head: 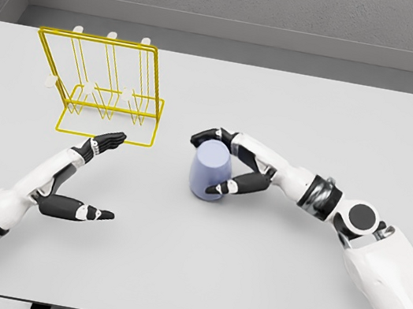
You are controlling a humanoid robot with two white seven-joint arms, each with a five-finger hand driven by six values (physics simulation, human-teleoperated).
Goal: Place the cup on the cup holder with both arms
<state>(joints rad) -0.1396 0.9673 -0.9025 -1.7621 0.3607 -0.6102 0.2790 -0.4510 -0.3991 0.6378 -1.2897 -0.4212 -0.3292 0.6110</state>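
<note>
Right hand (225, 164) wraps smooth lilac cup (210, 171); yellow wire holder (106, 89) apart

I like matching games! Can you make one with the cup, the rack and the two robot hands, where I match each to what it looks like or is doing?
Things:
1. cup
2. rack
3. left hand
4. right hand

Descriptions:
A. yellow wire, standing at the back left of the table
B. open, holding nothing
C. pale purple-blue, upside down on the table
D. wrapped around the cup

Pairs: 1-C, 2-A, 3-B, 4-D
</note>
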